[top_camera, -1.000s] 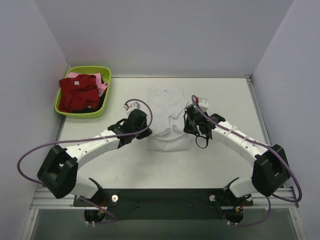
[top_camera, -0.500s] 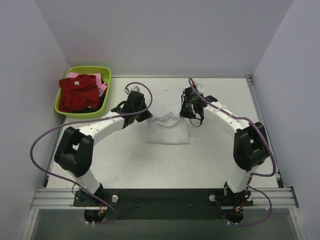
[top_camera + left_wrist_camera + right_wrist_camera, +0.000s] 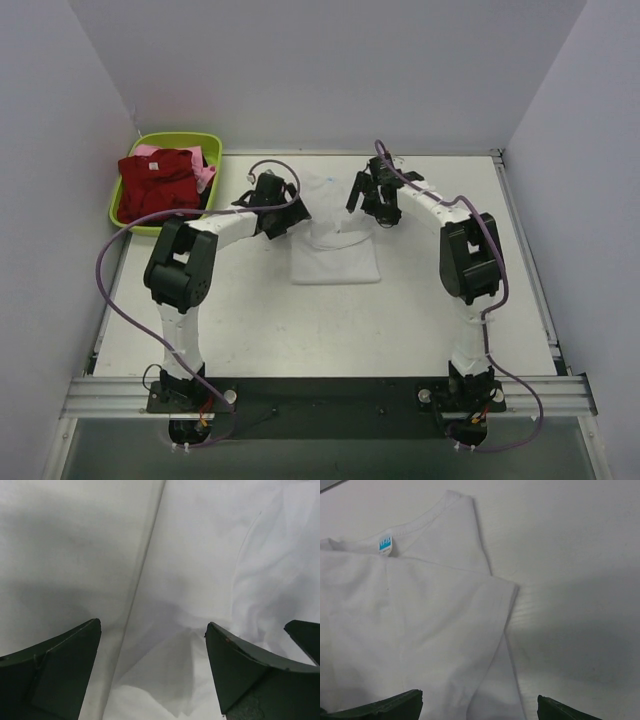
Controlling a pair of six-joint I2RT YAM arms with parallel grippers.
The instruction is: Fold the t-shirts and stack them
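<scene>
**Top view.** White t-shirt (image 3: pixel 335 250) folded into a rectangle, flat on the table (image 3: pixel 420 320), far middle. Left fingers (image 3: pixel 290 217) by its far left corner, right fingers (image 3: pixel 358 195) by its far right corner. Contact with the cloth not resolvable from here. Dark red t-shirt (image 3: pixel 155 185) heaped in the lime-green basin (image 3: pixel 215 150) at far left, pink t-shirt (image 3: pixel 205 178) showing at its edge. Both well apart from the fingers.

**Left wrist.** Left fingers (image 3: pixel 55 670) spread wide, nothing gripped. Edge of the white t-shirt (image 3: pixel 215 555) running through the gap. Cloth under the finger at frame right, bare table under the other.

**Right wrist.** Right fingers (image 3: pixel 385 707) likewise spread wide and empty, only the tips in frame. White t-shirt (image 3: pixel 410 630) under the finger at frame left, with the collar and small blue label (image 3: pixel 385 545) beyond. Folded side edge falling between the tips. Bare table under the finger at frame right.
</scene>
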